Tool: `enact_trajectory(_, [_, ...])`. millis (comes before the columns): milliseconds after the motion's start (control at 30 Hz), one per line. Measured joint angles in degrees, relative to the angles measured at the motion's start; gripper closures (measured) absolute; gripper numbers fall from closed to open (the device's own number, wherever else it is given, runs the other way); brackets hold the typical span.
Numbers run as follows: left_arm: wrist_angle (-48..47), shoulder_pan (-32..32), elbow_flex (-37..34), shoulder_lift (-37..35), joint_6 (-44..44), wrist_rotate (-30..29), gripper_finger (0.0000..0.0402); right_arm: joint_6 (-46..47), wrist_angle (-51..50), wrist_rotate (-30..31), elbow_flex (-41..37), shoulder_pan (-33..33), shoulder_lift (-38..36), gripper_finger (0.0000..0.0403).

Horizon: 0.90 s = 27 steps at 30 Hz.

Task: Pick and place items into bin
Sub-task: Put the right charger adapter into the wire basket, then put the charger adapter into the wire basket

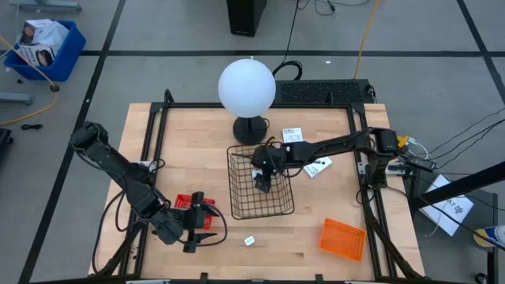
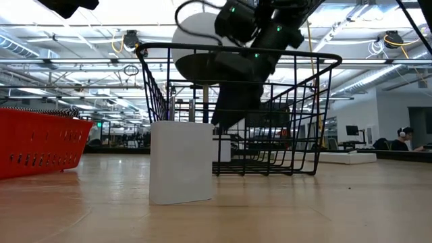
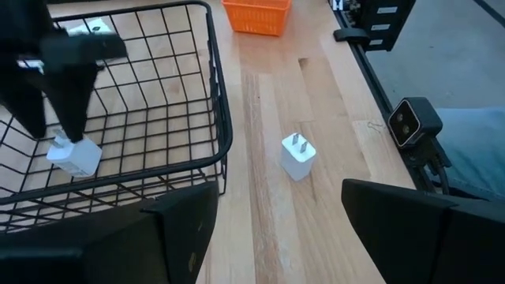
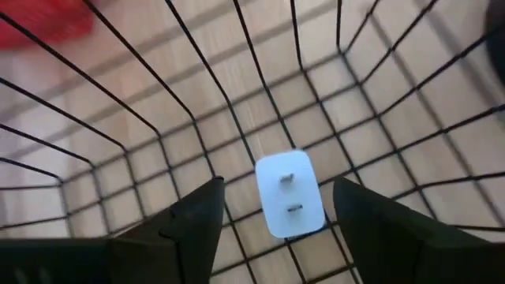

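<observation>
In the middle of the high view, the right gripper (image 1: 262, 183) reaches down into the black wire basket (image 1: 237, 201), its fingers spread apart. Between them, one small white plug block (image 4: 289, 194) lies on the basket floor, released. A second small white plug block (image 1: 249, 241) sits on the wooden table (image 1: 316, 260) at lower centre, outside the basket. The left gripper (image 1: 203, 222), jaws parted and empty, waits at lower left over a red tray (image 1: 183, 202). Two flat white packets (image 1: 318, 166) lie right of the basket.

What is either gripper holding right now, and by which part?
Nothing. The right gripper is open inside the wire basket, its fingers apart from the white plug block on the basket floor. The left gripper waits open by the red bin.
</observation>
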Motion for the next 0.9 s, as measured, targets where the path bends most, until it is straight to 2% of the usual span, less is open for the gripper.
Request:
enact_trajectory(233, [0.03, 0.0, 0.0, 0.0, -0.01, 0.37, 0.0128, -0.65, 0.58, 0.17, 0.0, 1.36, -6.73, 0.0167])
enact_trajectory(533, [0.07, 0.0, 0.0, 0.0, -0.04, 0.41, 0.0128, -3.06, 6.5, 0.46, 0.07, 8.66, -11.95, 0.0167])
enact_trajectory(900, [0.04, 0.0, 0.0, 0.0, 0.2, 0.41, 0.0128, -4.2, 7.88, 12.25, 0.04, 23.17, -11.57, 0.0167])
